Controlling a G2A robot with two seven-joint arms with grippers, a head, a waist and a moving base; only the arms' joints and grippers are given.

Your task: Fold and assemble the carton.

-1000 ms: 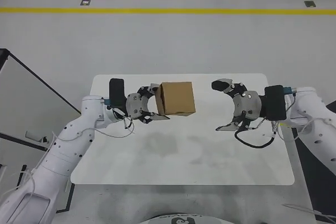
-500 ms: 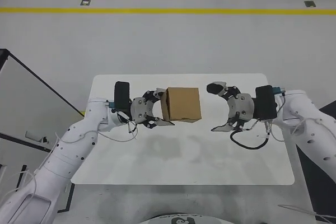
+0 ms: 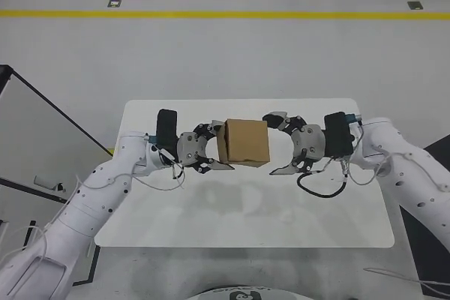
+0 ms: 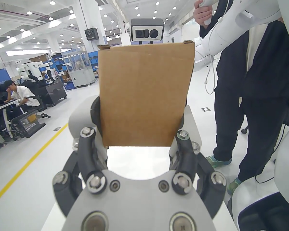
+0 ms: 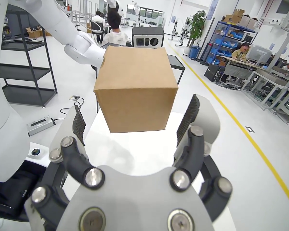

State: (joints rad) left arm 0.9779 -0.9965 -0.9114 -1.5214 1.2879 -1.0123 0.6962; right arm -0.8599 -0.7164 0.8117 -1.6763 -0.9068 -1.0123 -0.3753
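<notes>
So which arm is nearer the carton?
Left. The left end effector holds the carton by one side; the right end effector hovers open at the opposite side.

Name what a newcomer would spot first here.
The brown carton, already box-shaped, is held in the air over the middle of the white table. The left gripper is shut on one side of it. The right gripper faces the opposite side with its fingers spread wide, apparently not touching the carton.
</notes>
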